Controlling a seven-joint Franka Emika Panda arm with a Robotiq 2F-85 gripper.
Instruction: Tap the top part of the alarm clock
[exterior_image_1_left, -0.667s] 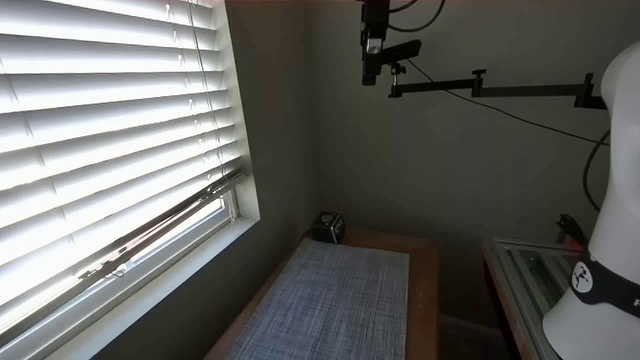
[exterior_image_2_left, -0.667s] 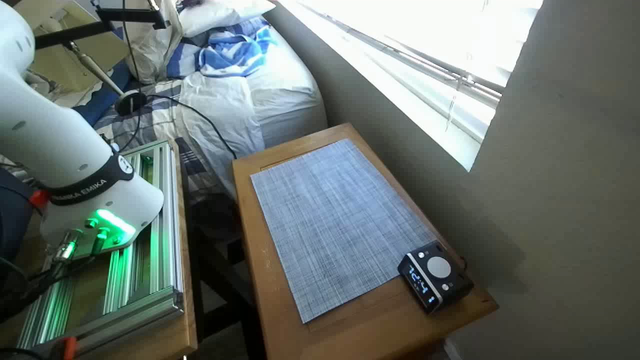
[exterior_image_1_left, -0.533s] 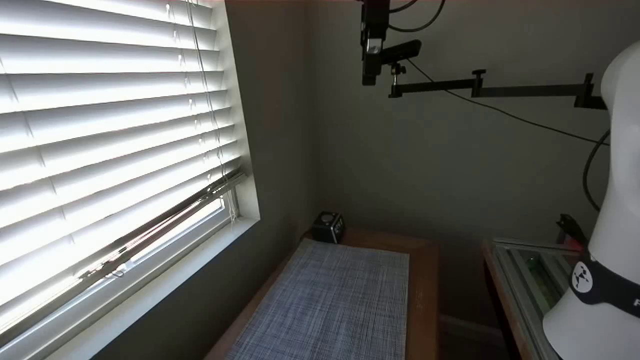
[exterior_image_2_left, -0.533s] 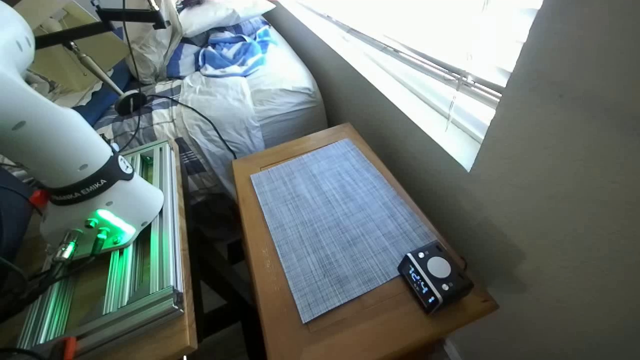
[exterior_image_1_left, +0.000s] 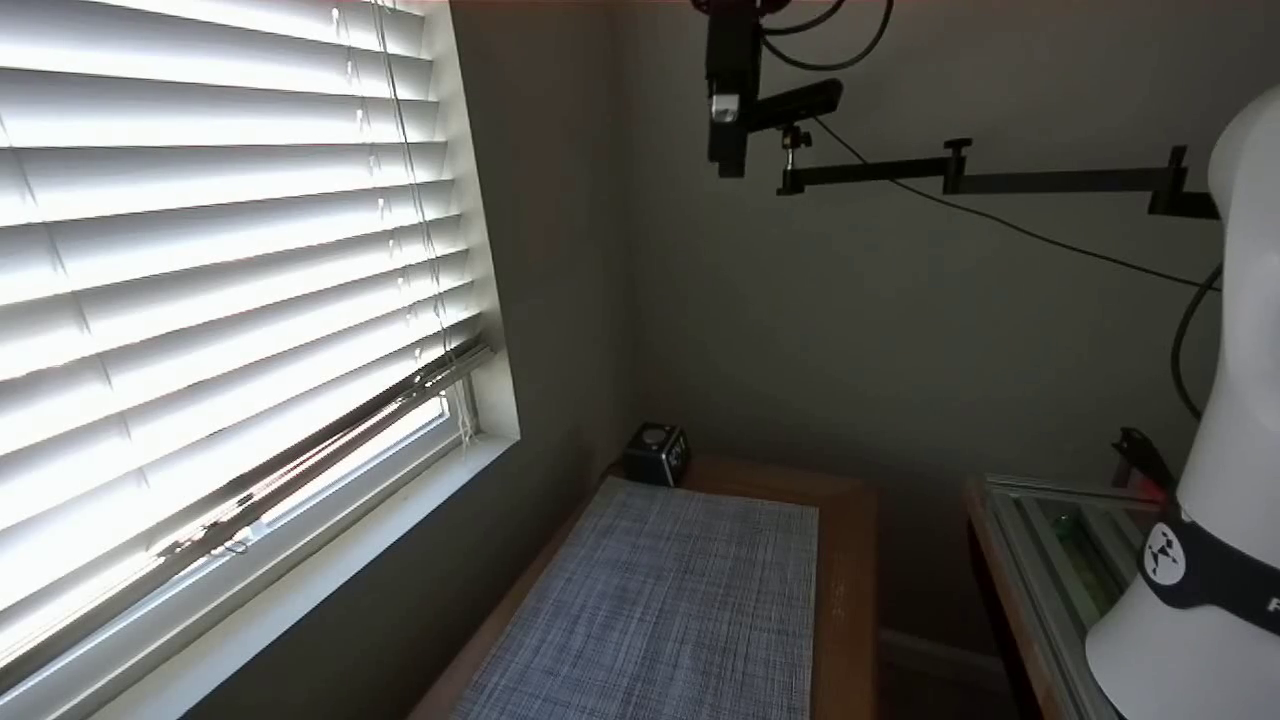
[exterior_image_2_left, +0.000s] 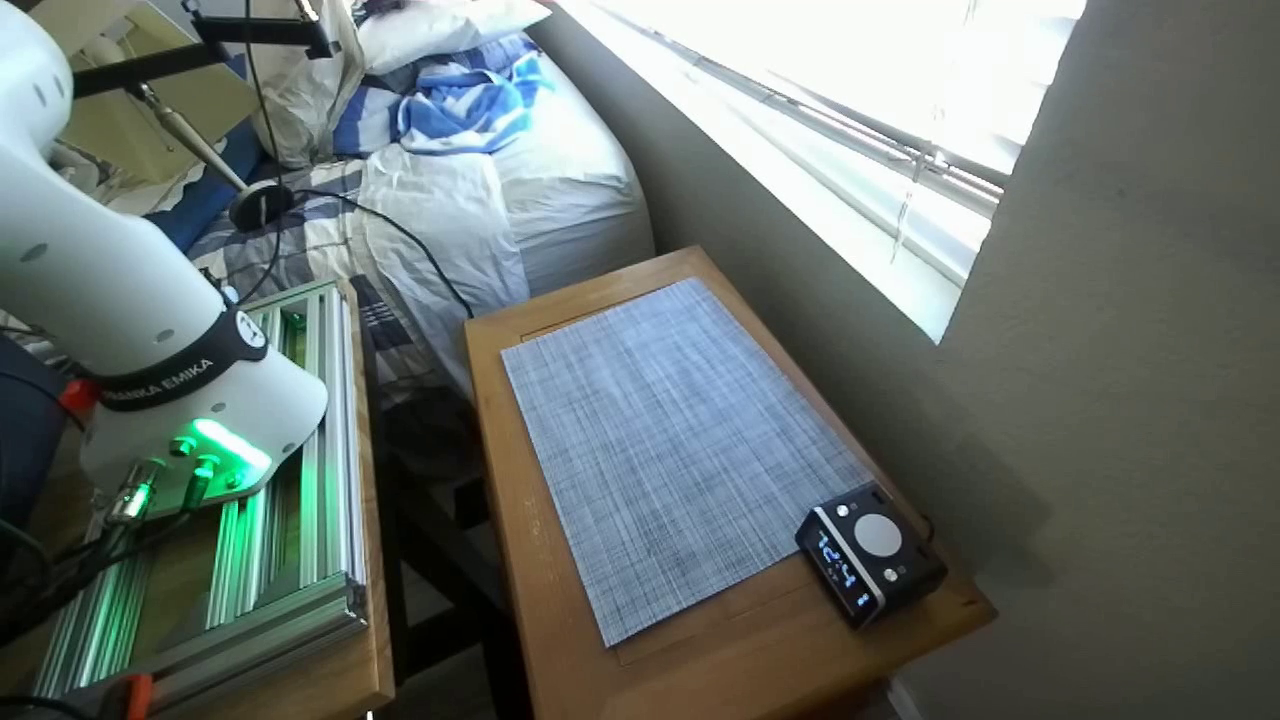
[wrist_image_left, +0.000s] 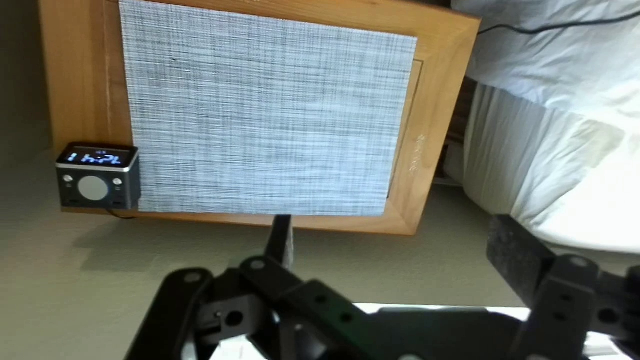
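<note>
Wrist view: jaws wide, nothing between them, well apart from the digital alarm clock (wrist_image_left: 98, 175), which stands on the wooden surface (wrist_image_left: 80, 90) beside the woven placemat (wrist_image_left: 270, 115). Step, as judged: approach. Next: carry jaws over clock, narrow them, press its top face (wrist_image_left: 94, 189) lightly. Height hard to gauge.

In an exterior view, a black, boxy alarm clock (exterior_image_2_left: 870, 555) stands upright near the four o'clock corner of the wooden counter (exterior_image_2_left: 700, 680), its lit bluish-white digits (exterior_image_2_left: 836, 560) facing eight o'clock. Its top part (exterior_image_2_left: 882, 545) bears a large round silvery button (exterior_image_2_left: 876, 533), with small buttons (exterior_image_2_left: 843, 510) toward ten and five o'clock.
</note>
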